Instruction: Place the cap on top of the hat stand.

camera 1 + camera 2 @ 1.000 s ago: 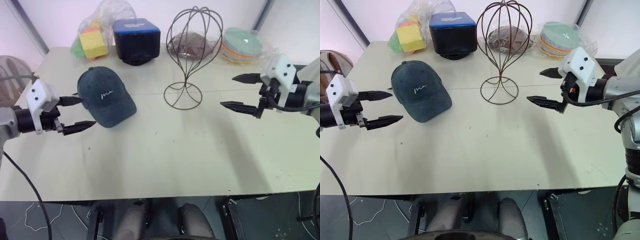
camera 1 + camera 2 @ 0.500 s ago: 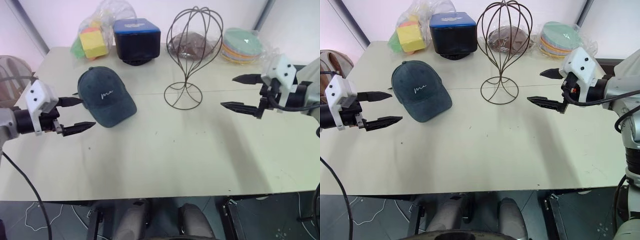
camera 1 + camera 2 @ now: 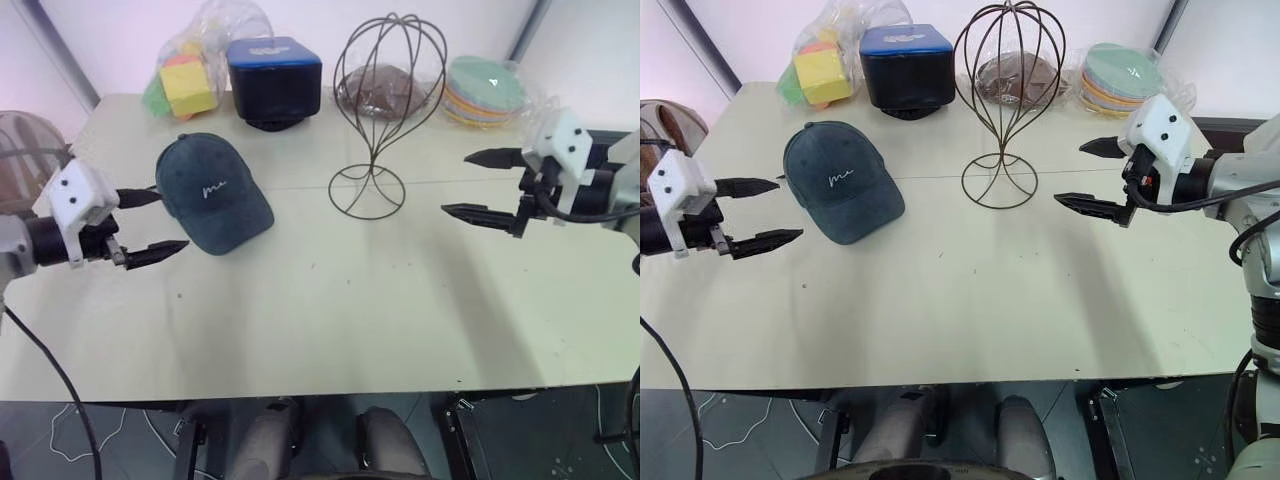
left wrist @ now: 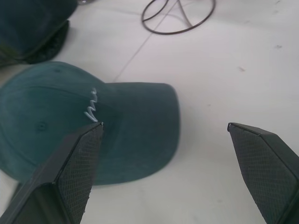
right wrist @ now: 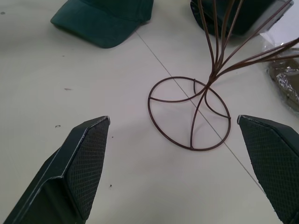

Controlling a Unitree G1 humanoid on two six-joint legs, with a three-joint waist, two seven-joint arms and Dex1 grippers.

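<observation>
On the pale table (image 3: 330,320), one of it, spanning the head view. Items counted, largest down:

One hat stand (image 3: 384,110), dark wire, upright near centre toward 12 o'clock, globe cage bare, ring base flat on the tabletop.

One cap (image 3: 210,190), dark teal, white script on front, lying crown up at about 10 o'clock from table centre, brim toward the near edge. Well apart from the stand, at its 9 o'clock.

One dark blue box (image 3: 274,78) at the far edge, at 12 o'clock from the cap.

Three plastic-wrapped lots along the far edge: coloured blocks (image 3: 183,82), a brown item (image 3: 380,92) behind the stand, stacked pastel plates (image 3: 484,90).

Two grippers. Left gripper (image 3: 155,222) at 9 o'clock, fingers spread wide, empty, just beside the cap. Right gripper (image 3: 482,185) at 3 o'clock, fingers spread wide, empty, facing the stand.
</observation>
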